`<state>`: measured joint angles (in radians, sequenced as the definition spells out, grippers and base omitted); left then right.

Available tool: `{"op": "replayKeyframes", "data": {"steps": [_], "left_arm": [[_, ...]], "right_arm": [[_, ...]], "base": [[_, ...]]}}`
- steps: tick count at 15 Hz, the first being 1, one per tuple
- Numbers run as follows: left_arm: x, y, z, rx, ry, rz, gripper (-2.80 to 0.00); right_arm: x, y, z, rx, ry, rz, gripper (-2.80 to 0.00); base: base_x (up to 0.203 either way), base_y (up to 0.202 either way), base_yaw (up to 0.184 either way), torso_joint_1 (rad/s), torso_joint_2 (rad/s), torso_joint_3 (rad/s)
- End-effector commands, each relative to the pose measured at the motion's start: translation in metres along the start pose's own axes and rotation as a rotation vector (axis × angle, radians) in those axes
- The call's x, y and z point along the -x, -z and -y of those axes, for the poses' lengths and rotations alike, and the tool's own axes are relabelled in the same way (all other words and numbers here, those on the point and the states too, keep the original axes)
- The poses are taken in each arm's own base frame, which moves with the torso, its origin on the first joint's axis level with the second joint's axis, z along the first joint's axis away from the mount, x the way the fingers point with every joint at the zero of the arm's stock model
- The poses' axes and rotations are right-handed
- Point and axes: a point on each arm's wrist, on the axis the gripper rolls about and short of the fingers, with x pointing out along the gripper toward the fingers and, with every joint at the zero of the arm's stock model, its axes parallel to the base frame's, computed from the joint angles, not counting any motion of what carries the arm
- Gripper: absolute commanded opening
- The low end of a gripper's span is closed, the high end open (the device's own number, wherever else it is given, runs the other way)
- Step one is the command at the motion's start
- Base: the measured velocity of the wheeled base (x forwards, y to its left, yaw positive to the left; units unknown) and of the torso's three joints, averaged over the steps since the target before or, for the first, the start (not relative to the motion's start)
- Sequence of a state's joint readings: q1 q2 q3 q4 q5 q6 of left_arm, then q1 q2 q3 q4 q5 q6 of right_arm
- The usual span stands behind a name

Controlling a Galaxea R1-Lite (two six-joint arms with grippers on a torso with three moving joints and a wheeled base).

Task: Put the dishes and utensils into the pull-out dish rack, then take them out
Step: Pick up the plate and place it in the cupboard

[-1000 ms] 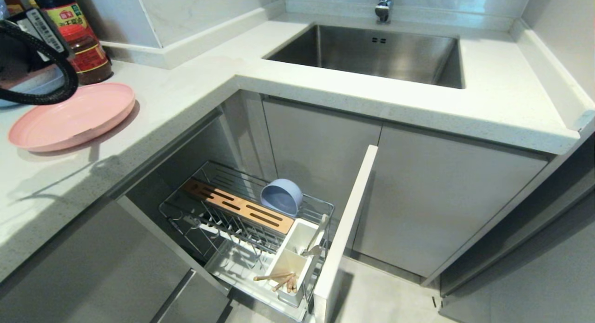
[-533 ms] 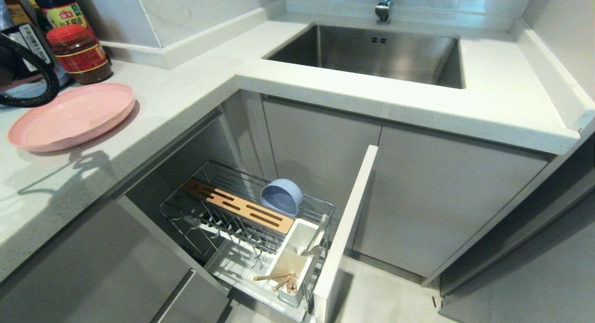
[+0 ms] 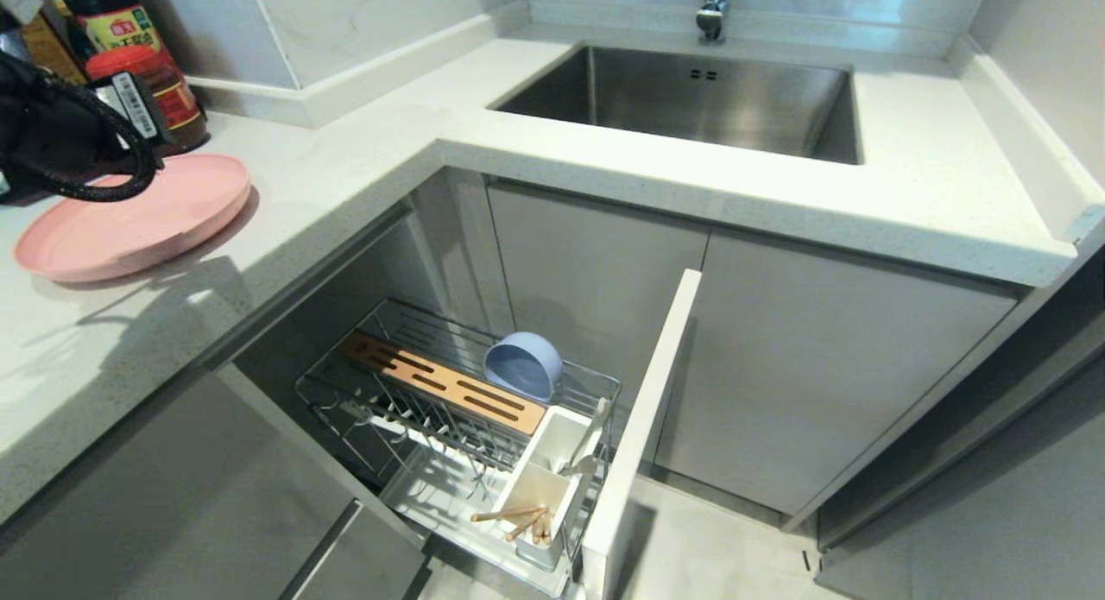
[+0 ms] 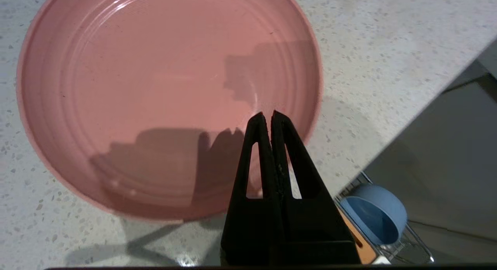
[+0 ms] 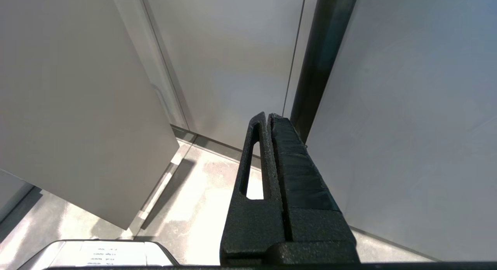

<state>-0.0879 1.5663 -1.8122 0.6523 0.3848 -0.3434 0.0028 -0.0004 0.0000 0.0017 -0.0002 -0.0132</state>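
Observation:
The pink plate [image 3: 129, 216] [image 4: 167, 99] lies flat on the counter at the left. My left gripper [image 4: 268, 114] hovers above the plate's rim, shut and empty; the head view shows only its arm [image 3: 60, 142]. Below, the pull-out dish rack [image 3: 596, 378] stands pulled out. The blue-grey bowl [image 3: 522, 367] [image 4: 374, 219] rests tilted at its back. Its white utensil box [image 3: 552, 440] holds the chopsticks [image 3: 522, 521] and a metal utensil [image 3: 591, 445]. My right gripper [image 5: 268, 116] hangs shut near the floor, outside the head view.
The rack's pale cabinet front [image 3: 643, 419] juts out toward me. A slotted wooden strip [image 3: 440, 380] lies across the rack. Sauce bottles [image 3: 142, 73] stand behind the plate. The sink [image 3: 691, 99] and its faucet [image 3: 713, 9] are at the back.
My left arm drew back to the left, then swung over the plate's far-left part again. Plate, bowl and rack have not moved.

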Motion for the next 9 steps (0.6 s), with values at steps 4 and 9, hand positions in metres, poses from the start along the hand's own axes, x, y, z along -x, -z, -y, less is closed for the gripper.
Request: {"op": "replayKeyframes", "data": {"steps": [4,9], "left_arm": [[-0.026,0.006,0.008,-0.001,-0.037,-0.033,0.00],[-0.030,0.003,0.012,0.041,-0.023,0.002,0.00]], "right_arm": [[0.000,0.000,0.000,0.001,-0.001,0.000,-2.80],[0.000,0.000,0.000,0.001,-0.001,0.000,-2.80]], "base": [[0.000,0.000,0.000,0.000,0.00,0.000],[0.000,0.000,0.000,0.000,0.00,0.000]]}}
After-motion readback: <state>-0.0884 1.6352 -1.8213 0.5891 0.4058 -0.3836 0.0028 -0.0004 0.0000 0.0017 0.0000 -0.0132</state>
